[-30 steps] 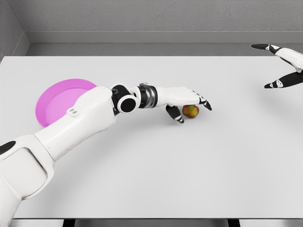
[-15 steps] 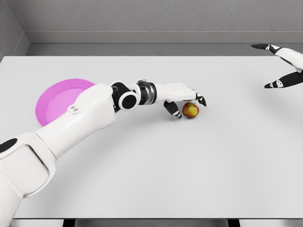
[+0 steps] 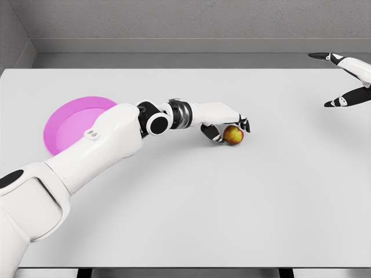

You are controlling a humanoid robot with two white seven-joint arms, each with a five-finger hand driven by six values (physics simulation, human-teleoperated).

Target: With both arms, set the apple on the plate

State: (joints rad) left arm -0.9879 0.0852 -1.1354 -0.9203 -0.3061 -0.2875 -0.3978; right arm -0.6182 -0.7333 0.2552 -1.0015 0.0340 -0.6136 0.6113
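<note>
A red and yellow apple [image 3: 233, 135] rests on the white table [image 3: 232, 202] right of the middle. My left hand [image 3: 227, 125] reaches over it from the left, its fingers curled down around the apple's top and its thumb at the left side. The apple still sits on the table surface. A pink plate [image 3: 72, 123] lies at the left, partly hidden behind my left forearm. My right hand [image 3: 342, 78] hovers at the far right edge, fingers spread and holding nothing.
The table's grey back wall runs along the top. The table's front edge shows at the bottom of the view.
My left hand has drawn back slightly to the left and its fingers have curled down tighter around the apple. The right hand has stayed still.
</note>
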